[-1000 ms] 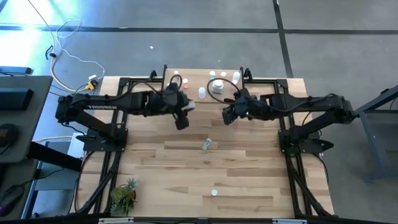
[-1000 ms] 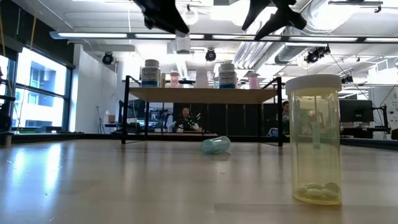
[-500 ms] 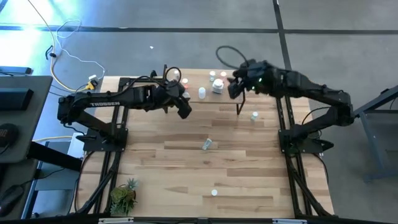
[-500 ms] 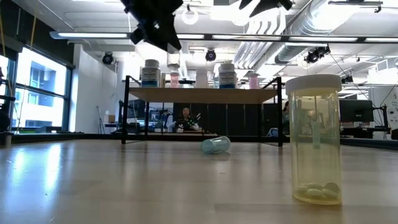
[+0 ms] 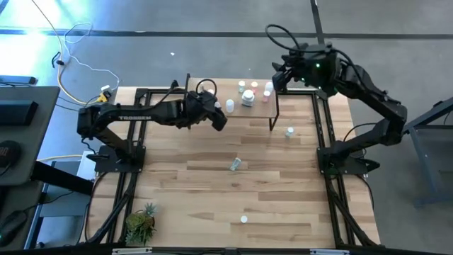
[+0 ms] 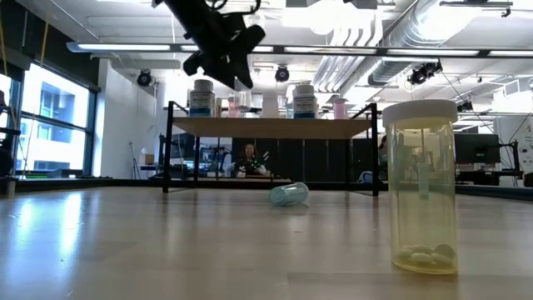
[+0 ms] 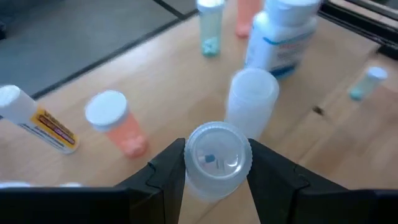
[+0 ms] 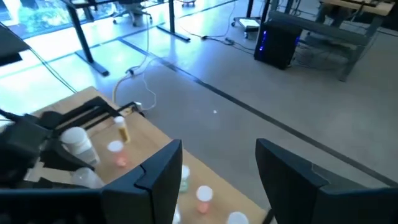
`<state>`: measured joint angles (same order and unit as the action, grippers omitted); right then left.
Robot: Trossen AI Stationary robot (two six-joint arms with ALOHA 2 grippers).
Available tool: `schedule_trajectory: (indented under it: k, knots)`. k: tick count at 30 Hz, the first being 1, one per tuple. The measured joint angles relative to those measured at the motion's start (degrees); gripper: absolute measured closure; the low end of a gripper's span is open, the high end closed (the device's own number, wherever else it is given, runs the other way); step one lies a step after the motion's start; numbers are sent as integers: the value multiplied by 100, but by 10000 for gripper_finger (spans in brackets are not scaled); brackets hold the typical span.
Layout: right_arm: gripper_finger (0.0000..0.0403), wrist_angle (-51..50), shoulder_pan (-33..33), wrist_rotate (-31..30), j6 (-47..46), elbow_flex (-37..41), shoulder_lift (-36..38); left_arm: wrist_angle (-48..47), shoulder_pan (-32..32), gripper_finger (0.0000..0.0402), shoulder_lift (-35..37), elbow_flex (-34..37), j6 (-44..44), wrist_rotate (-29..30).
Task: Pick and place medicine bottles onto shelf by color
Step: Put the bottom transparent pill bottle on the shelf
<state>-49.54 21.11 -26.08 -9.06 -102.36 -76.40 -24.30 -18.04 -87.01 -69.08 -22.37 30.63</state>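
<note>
Carrying a clear vial (image 7: 217, 158) clenched in my left gripper (image 5: 218, 119); next, lowering toward the shelf (image 5: 263, 106) at two o'clock; right gripper (image 5: 282, 76) released.

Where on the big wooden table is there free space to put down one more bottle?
Bare wood lies between the fallen pale bottle, the small green plant and the white-capped vial. The small light-wood shelf is crowded.

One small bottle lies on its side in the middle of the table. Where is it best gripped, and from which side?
Probably its body at mid-length, from straight above. The lying bottle rests flat on the tabletop with free space around; being round it may roll, so close across its long axis. The right claw is open; the left claw holds a clear-capped bottle.
</note>
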Motion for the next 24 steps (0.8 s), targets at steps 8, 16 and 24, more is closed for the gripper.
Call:
schedule_trajectory:
  k: [8,16,24]
  knots:
    - [208,-319,255,6,203,-5,-2,99,-32,264,-166,0,-256,233]
    - [208,-442,300,7,203,-5,-2,112,-38,264,-236,0,-297,528]
    - [208,-442,299,8,205,-5,-2,-259,-106,264,-237,-2,-467,493]
